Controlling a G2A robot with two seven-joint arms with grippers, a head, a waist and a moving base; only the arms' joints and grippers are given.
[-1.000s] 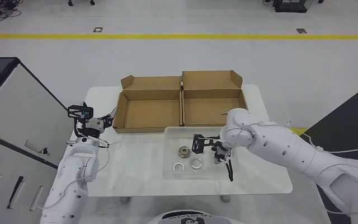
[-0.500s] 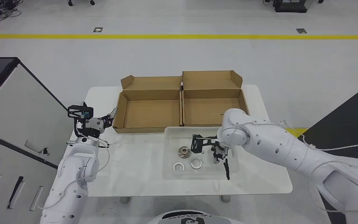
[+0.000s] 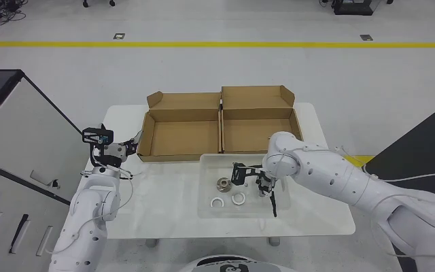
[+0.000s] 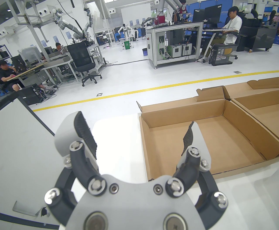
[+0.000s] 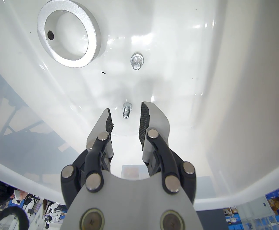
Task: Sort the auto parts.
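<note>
White tray (image 5: 196, 65): bolt (image 5: 126, 111) lies flat (head away from wrist), shank between parted fingers (image 5: 145, 117) of right gripper (image 5: 125, 107).

Field note: you get no readable text, label or number on the brown cardboard boxes (image 3: 183, 132), white plastic tray (image 3: 211, 163) or silver metal ring (image 5: 92, 28). Lettering on the far blue wall panel (image 4: 218, 3) is too small to make out.

On the desk (image 3: 163, 204), tray (image 3: 231, 215) toward the near edge. Right behind tray, left box (image 3: 183, 136) and right box (image 3: 255, 132) side by side. In tray, ring (image 5: 68, 32), first bolt (image 5: 136, 61) beside it; right end effector (image 5: 126, 108) astride second bolt (image 5: 126, 110). Left end effector (image 4: 135, 119) well left of tray.
</note>
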